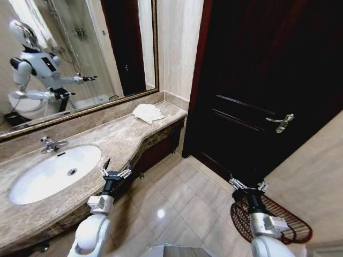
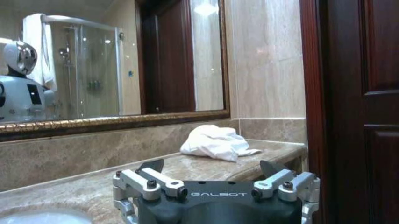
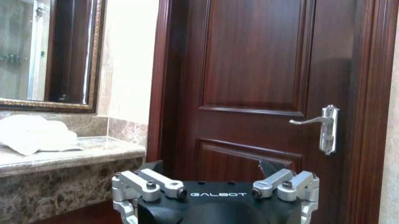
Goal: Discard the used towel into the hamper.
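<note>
Extending forward at low height, both arms are raised ahead of the robot. Left tool [image 1: 116, 172] hovers at the marble surface's [image 1: 120, 140] front edge, released, holding nothing. Right tool [image 1: 248, 186] hangs over the floor, directly above the hamper [image 1: 292, 225], released, also holding nothing. One white towel [image 1: 148, 112] lies crumpled at the surface's far end, near the dark door [image 1: 268, 69]. "GALBOT" reads on each tool's housing.
</note>
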